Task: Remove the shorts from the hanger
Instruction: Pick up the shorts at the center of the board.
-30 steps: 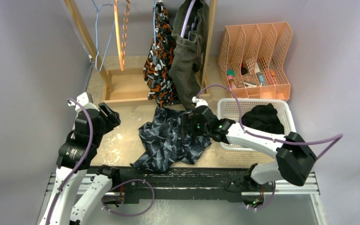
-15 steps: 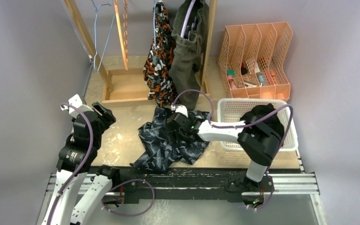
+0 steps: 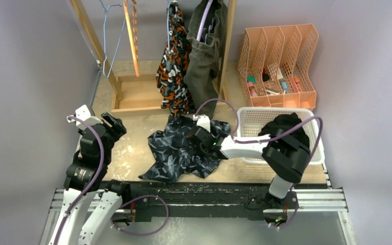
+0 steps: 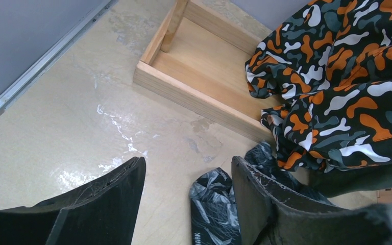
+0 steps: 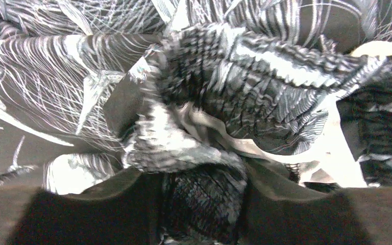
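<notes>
Lying crumpled | navy shorts (image 3: 173, 153), pale print | R gripper (image 3: 200, 143) pinching fabric

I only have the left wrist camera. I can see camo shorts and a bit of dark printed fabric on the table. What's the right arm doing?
Observer: The right gripper is down on the navy printed shorts. Its wrist view shows a fold of that fabric bunched in its grip.
Operator: Is anything off the hangers and put away?
Observer: Black shorts lie in the white basket at the right.
Operator: What hangs besides the camo?
Observer: Olive-green shorts hang right beside the camo shorts, on the wooden rack.
</notes>
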Controlling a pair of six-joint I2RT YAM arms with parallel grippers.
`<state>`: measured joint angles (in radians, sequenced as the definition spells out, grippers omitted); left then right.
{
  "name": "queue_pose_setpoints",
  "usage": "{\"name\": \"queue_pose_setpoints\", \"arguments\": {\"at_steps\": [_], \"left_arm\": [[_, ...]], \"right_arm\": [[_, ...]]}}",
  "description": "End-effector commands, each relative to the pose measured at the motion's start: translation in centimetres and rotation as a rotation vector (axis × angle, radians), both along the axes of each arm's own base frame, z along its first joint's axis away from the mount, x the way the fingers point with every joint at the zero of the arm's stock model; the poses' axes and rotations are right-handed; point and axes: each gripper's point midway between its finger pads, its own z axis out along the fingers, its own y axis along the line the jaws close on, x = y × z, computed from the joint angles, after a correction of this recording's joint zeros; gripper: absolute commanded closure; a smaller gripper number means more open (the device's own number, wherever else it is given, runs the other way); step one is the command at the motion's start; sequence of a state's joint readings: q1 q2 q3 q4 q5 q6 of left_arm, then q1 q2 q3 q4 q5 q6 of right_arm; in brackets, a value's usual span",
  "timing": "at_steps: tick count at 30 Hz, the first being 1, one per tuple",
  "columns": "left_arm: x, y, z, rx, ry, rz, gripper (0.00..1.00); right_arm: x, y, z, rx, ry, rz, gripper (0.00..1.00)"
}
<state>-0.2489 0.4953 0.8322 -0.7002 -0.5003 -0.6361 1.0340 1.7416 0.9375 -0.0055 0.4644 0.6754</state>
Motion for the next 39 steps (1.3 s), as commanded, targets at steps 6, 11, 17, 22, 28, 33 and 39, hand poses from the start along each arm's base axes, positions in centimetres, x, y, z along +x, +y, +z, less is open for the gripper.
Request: {"name": "queue_pose_setpoints", "arguments": {"at_steps": [6, 11, 17, 22, 28, 33, 39], "left_arm": [[0.7, -0.4, 1.4, 0.029, -0.083, -0.045, 0.38], [0.8, -0.6, 0.6, 0.029, -0.064, -0.053, 0.38], [0.8, -0.6, 0.1, 0.026, -0.061, -0.053, 0.38], [0.7, -0.5, 0.2, 0.026, -0.067, -0.047, 0.38], [0.2, 0.4, 0.5, 0.029, -0.085, -0.001, 0.37], [-0.2, 0.7, 0.9, 0.028, -0.112, 0.012, 0.37], [-0.3, 0.9, 1.0, 0.029, -0.115, 0.019, 0.37]], "right_arm": [[-0.8, -1.3, 3.3, -0.014, -0.015, 0.047, 0.77], [-0.1, 0.0, 5.3, 0.0, -0.033, 0.068, 0.28], [-0.7, 3.2, 4.7, 0.058, 0.005, 0.143, 0.02], [-0.5, 1.5, 0.2, -0.14, 0.042, 0.041, 0.0], [-1.2, -0.8, -3.9, -0.268, 0.072, 0.013, 0.05], [-1.5, -1.5, -3.0, -0.168, 0.015, -0.005, 0.58], [-0.8, -1.6, 0.6, -0.089, -0.085, 0.012, 0.98]]}}
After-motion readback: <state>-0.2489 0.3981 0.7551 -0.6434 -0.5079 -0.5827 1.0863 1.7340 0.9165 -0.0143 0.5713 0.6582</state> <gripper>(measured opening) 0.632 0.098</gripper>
